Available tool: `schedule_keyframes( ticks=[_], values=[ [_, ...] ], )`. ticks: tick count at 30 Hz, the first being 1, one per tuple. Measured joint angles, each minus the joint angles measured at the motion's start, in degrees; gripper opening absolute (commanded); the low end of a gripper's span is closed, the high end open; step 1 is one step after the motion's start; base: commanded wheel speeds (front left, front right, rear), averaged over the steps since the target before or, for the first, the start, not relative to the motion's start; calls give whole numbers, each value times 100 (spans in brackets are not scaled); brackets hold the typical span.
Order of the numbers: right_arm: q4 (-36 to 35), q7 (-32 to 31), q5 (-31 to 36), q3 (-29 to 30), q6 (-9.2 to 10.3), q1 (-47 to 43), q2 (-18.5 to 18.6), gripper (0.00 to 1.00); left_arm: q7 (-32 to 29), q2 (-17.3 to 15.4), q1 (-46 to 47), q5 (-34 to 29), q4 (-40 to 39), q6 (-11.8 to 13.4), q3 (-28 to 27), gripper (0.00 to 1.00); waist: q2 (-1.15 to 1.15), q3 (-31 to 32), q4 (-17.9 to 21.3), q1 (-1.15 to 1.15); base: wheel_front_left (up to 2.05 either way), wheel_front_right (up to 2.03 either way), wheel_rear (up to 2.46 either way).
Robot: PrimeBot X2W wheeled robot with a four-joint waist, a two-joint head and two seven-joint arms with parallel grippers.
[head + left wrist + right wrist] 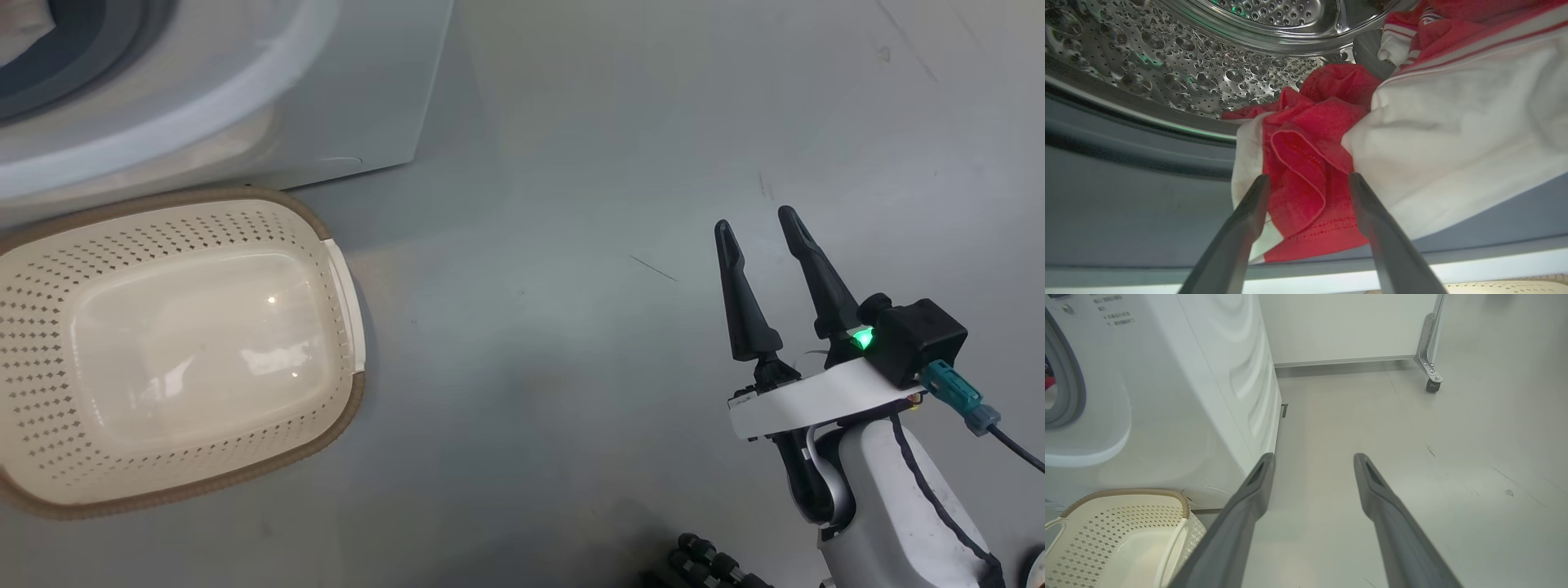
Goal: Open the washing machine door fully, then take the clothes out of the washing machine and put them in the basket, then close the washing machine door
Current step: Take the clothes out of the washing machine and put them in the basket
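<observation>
At the mouth of the washer point(359, 98), the left gripper point(1308, 179) holds its fingers wide apart, clamped on nothing, with a fold of the red garment point(1327, 114) lying between the tips; I cannot tell whether they touch it. The clothes spill from the steel drum point(1167, 53) over the grey ring point(1126, 196), the white cloth point(1453, 122) beside the red on the right of the left wrist view. The basket point(33, 343) stands on the floor point(571, 245) just in front of the washer, below its opening. The right gripper point(755, 219) hangs over bare floor, well apart from the basket and the washer, fingers spread and holding nothing.
</observation>
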State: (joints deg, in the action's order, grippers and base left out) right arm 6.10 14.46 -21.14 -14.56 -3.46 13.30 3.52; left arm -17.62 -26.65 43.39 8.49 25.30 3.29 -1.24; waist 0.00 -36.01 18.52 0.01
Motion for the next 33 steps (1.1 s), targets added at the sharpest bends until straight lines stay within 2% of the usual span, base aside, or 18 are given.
schedule_keyframes(
  ticks=[9, 16, 17, 20, 33],
  values=[
    [43, 0, -38, 34, -52, 42, -43, 100, -125, -144, 289, -15, 327, 19, -34, 100, 0, -166, 223, 0, 0, 0, 0],
    [41, 0, -43, 137, -52, 77, -70, 100, -145, -136, 485, -96, 509, 102, -29, 100, 0, -268, 306, 0, 0, 0, 0],
    [41, 0, -43, 142, -52, 80, -73, 100, -126, -136, 493, -104, 528, 102, -23, 94, 0, -273, 308, 0, 0, 0, 0],
    [44, 0, -43, 157, -53, 86, -78, 100, 3, -127, 546, -137, 544, 104, 13, 0, 0, -283, 303, 0, 0, 0, 0],
    [118, 0, 12, 287, -99, 156, -93, 100, 433, 138, 709, -144, 924, 123, 133, 0, 0, -186, 126, 0, 0, 0, 0]
  ],
)
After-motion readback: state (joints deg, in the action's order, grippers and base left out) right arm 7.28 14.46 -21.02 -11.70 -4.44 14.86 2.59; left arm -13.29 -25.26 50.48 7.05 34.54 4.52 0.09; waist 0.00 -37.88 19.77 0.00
